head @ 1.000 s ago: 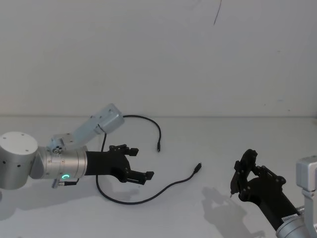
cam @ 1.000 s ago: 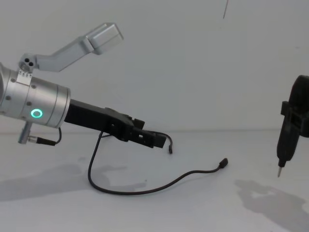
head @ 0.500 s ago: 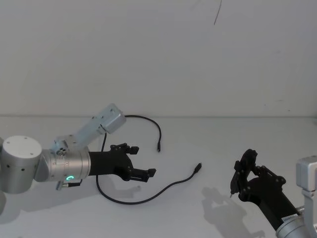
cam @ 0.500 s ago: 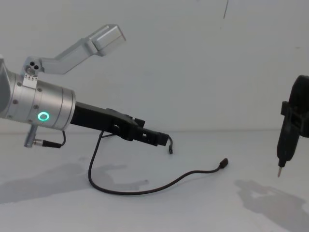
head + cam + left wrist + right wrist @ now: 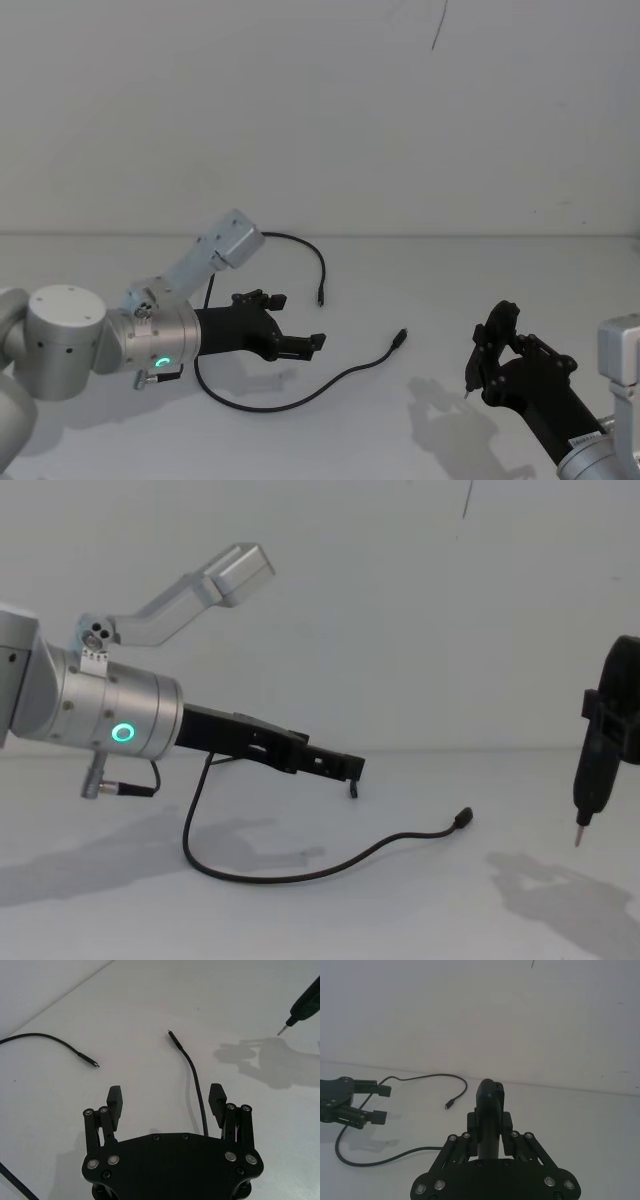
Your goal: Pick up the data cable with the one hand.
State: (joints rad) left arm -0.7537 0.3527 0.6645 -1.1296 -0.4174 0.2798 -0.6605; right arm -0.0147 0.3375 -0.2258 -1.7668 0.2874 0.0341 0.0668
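Our chunky black left gripper [image 5: 295, 322] hangs wide open over the thin black data cable [image 5: 192, 1067] (no contact yet); right gripper [image 5: 491, 348] clamps a slim black metal-tipped tool [image 5: 597, 750].

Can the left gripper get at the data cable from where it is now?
Probably yes. The left gripper is open above the table, the data cable runs below the gap between its fingers, and nothing lies between. The right gripper, shut on a pointed tool, sits far off.
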